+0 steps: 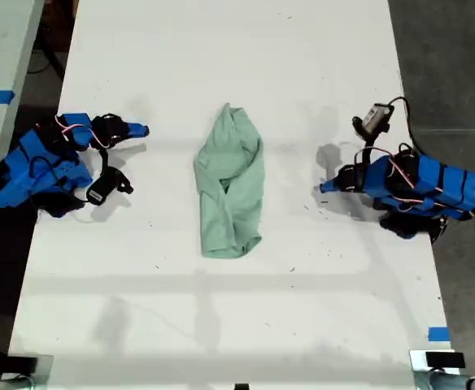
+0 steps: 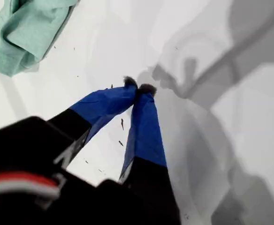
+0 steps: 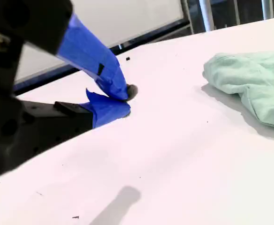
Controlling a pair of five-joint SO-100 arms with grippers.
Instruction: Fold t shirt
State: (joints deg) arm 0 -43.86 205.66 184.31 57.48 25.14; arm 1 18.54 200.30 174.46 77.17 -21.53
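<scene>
T-shirt, pale mint-green crumpled fabric bundle point(image 1: 230, 184), lies mid-surface; my first pincer point(image 2: 139, 87) and my second pincer point(image 3: 125, 100), both pressed together, should spread, then pinch opposite edges.

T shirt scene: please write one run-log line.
t shirt: bundled, table centre | first gripper: shut, empty | second gripper: shut, empty

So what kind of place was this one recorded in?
Probably a lab or workshop bench. A long white table has two blue arms mounted at its sides, blue tape markers sit on the tables, and bare grey floor shows beside it. Only the t shirt looks domestic.
</scene>
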